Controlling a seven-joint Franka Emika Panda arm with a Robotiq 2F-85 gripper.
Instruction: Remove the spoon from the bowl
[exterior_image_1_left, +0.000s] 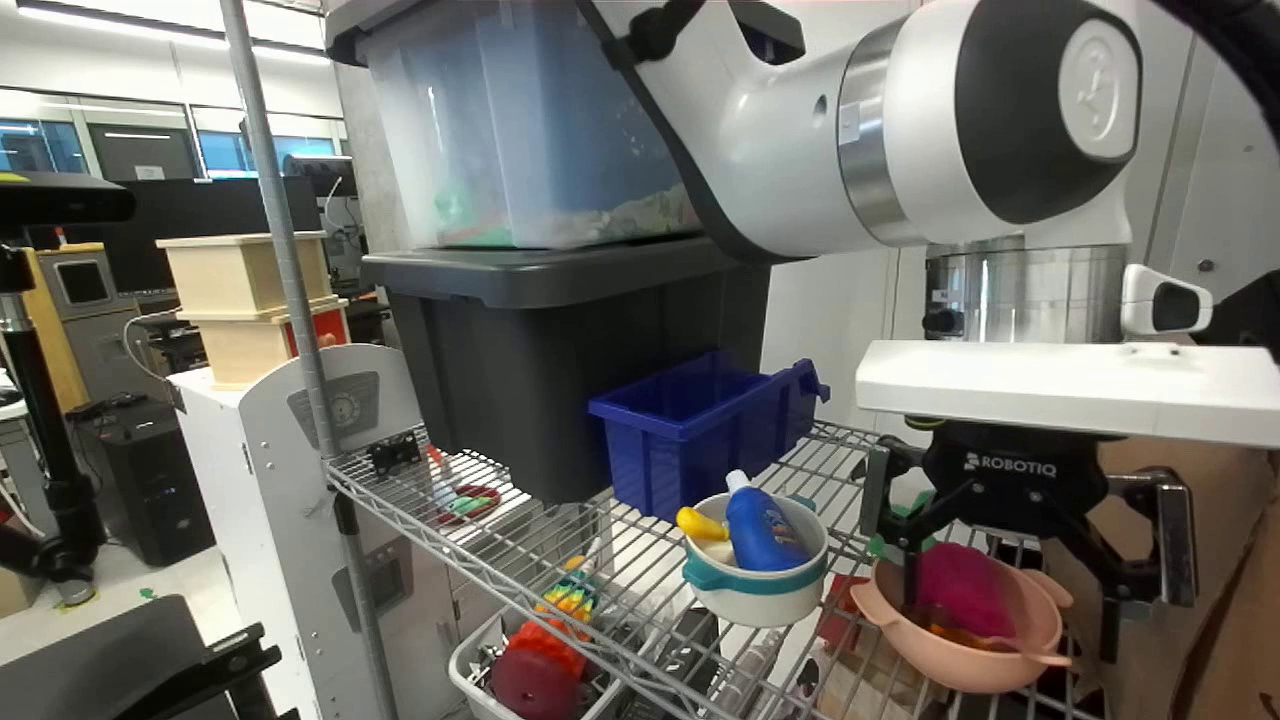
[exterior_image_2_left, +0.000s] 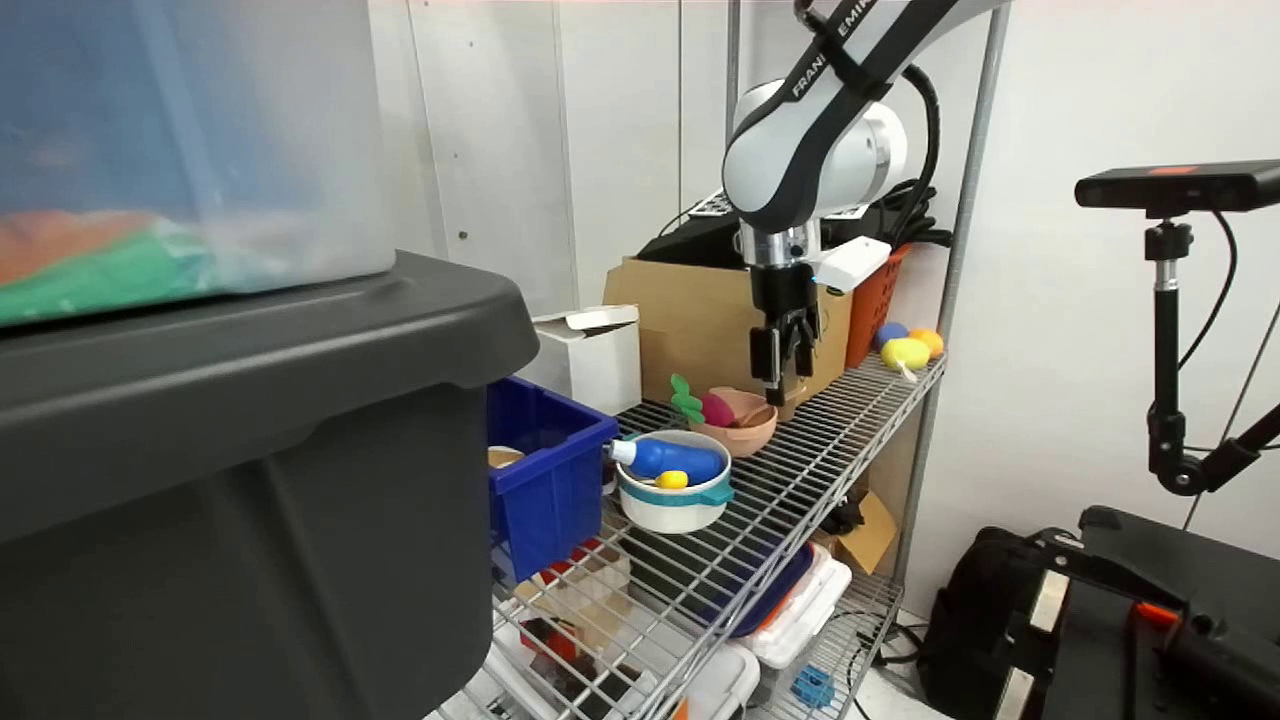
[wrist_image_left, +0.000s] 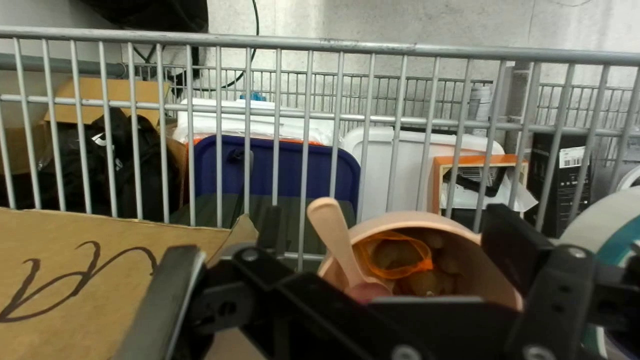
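The shallow peach bowl (exterior_image_1_left: 960, 668) stands on the wire shelf; it also shows in an exterior view (exterior_image_2_left: 752, 443) and the wrist view (wrist_image_left: 487, 262). The peach spoon (wrist_image_left: 334, 237) rests in it, handle leaning out over the rim, its head end partly hidden behind the gripper in the wrist view. The handle also shows in both exterior views (exterior_image_1_left: 1030, 652) (exterior_image_2_left: 755, 414). A pink toy vegetable (exterior_image_1_left: 962, 588) and an orange netted item (wrist_image_left: 395, 255) share the bowl. My gripper (exterior_image_1_left: 1010, 618) is open and empty over the bowl, fingers pointing down; the spoon handle appears between the fingers (wrist_image_left: 387, 230).
A white and teal bowl (exterior_image_1_left: 762, 600) holding a blue bottle (exterior_image_1_left: 765, 530) and a yellow item stands beside the peach bowl. A blue bin (exterior_image_1_left: 650, 460) and a dark tote (exterior_image_1_left: 520, 370) stand farther along. A cardboard box (exterior_image_2_left: 690, 320) stands close to the gripper.
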